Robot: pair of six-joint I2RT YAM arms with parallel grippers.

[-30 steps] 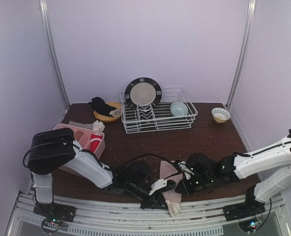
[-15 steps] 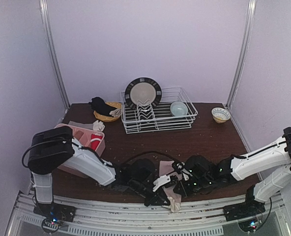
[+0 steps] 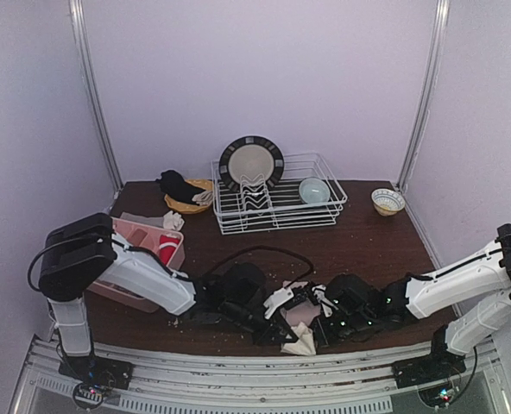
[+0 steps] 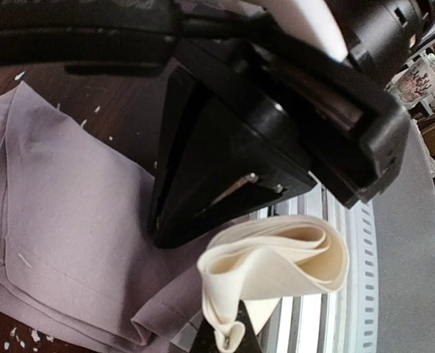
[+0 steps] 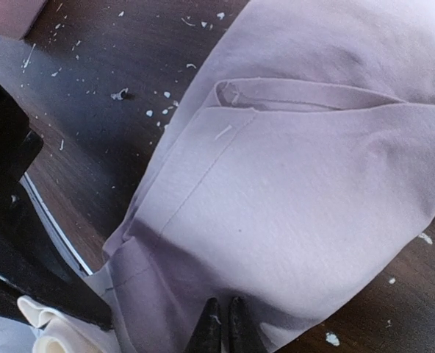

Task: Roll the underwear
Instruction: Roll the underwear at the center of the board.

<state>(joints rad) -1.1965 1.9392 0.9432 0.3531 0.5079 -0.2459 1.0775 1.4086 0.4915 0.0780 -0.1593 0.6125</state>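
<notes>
Right now the underwear [image 3: 299,329] lies at the near edge of the table [image 3: 368,246], in the middle, between the two arms; its cream waistband [image 3: 299,346] pokes out over the edge.

Up close, the left wrist view shows the waistband [image 4: 291,257] doubled into a loose loop of several layers. One end is clamped in the left tool [image 4: 228,340], whose jaws are fully clenched on it. That hold probably keeps the started curl from springing open. The mauve body of the garment [image 4: 70,220] spreads flat on the table behind it, with the hems stacked in folds.

The right tool [image 5: 223,325] sits at the lower hem of the cloth [image 5: 298,184], its tips drawn almost together. It appears to be pinching a thin layer there, though the contact itself is partly hidden. In the overhead view the left tool [image 3: 277,330] and right tool [image 3: 318,332] sit just beside each other on either side of the bundle, likely so one can anchor while the other turns.

I judge the roll as only begun: most of the fabric is still unrolled and slack, so it could slip out of a shallow pinch.
</notes>
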